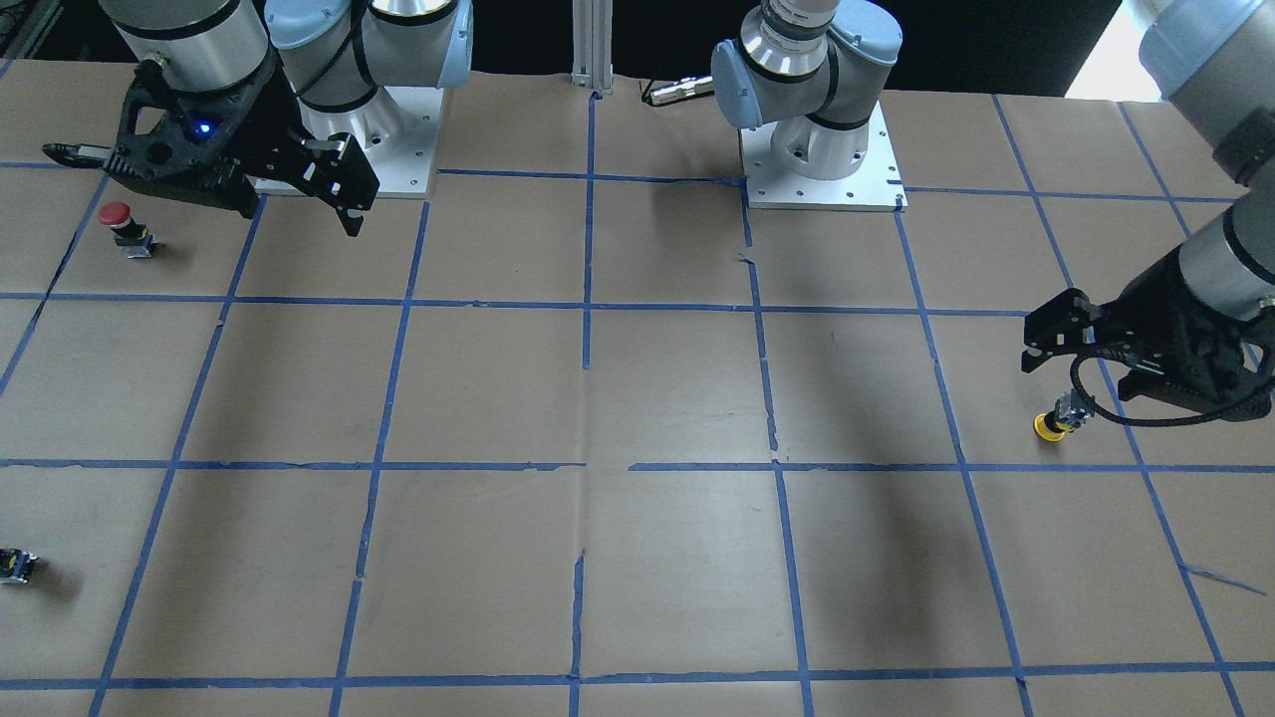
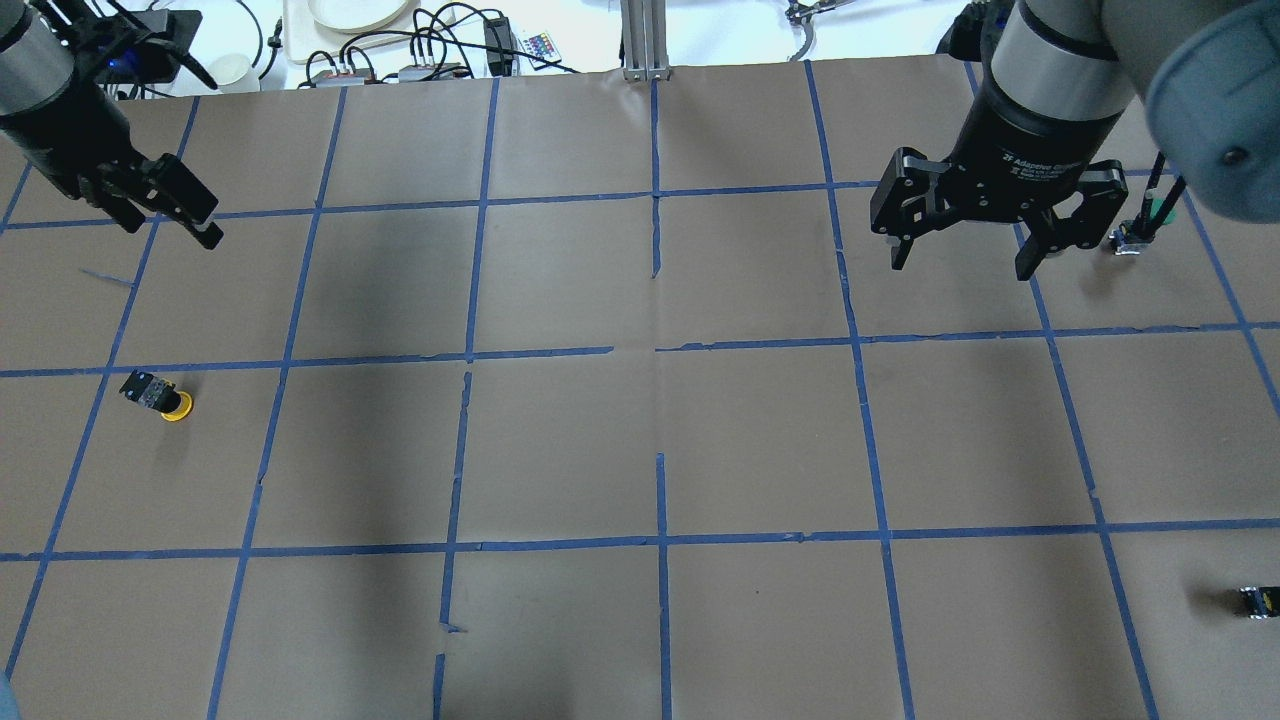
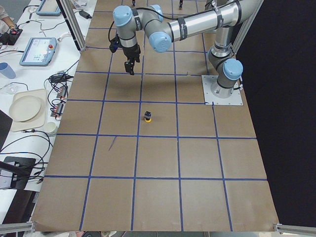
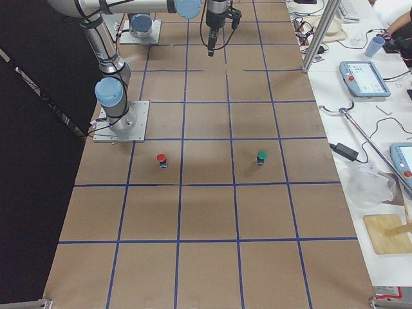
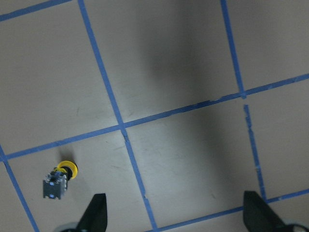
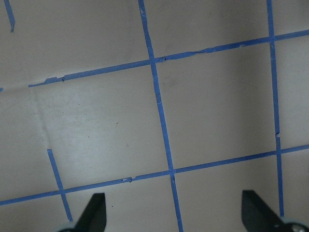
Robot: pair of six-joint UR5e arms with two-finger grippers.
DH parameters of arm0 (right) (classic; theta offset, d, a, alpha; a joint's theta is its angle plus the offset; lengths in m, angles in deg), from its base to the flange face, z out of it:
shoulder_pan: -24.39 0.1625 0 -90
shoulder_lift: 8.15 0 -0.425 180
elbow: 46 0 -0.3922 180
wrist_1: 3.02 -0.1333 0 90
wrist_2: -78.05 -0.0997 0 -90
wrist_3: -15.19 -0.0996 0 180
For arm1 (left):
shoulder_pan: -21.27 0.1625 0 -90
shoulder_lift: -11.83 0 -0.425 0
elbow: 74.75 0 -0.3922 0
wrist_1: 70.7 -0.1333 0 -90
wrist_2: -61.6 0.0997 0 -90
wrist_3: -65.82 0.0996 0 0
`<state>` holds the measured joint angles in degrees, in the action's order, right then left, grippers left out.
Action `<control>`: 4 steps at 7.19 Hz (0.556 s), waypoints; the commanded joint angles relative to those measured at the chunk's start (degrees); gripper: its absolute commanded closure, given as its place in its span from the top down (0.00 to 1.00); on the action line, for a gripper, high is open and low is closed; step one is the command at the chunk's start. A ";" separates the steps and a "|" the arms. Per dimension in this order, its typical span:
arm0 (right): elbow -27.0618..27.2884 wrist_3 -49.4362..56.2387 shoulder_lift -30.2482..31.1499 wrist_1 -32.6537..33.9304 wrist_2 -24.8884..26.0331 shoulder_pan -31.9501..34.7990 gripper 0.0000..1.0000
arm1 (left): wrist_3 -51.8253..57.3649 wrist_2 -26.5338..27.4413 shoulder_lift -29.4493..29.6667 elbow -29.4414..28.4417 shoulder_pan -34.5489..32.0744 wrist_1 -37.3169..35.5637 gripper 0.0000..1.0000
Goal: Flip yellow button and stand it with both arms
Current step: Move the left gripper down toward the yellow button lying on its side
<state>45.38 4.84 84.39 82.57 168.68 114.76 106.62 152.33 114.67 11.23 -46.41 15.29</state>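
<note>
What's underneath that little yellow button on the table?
Only the brown paper covering the table, inside a square of blue tape lines. The yellow button appears to lie tipped over on it. The patch directly beneath it is covered, so I cannot see it.

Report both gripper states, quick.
Left gripper: open, holding nothing.
Right gripper: open, holding nothing.

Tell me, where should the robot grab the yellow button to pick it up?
Best by its boxy black-and-grey body, not the round cap, which could slip. The yellow button seems tipped over, with its body sticking out free. The open left hand, the nearer one, could come down from above and pinch the body's flat sides.
</note>
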 commanded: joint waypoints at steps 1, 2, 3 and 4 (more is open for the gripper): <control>-0.06 -0.20 0.01 1.94 -0.10 -0.28 1.00 | 9.78 -0.02 1.05 5.92 5.60 -8.93 0.99; 0.03 -0.20 0.01 1.95 0.16 -0.28 1.00 | 16.26 -0.02 1.31 11.00 8.50 -14.30 0.99; -0.06 -0.38 -0.08 2.91 -0.01 -0.37 1.00 | 20.42 0.06 1.31 16.10 10.96 -24.02 0.99; 0.03 -0.38 -0.16 3.62 0.08 -0.63 1.00 | 20.98 0.06 1.40 20.07 12.29 -29.77 0.99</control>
<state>45.36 4.53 84.32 85.27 168.72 114.36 124.78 152.37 115.96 25.88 -36.42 -6.06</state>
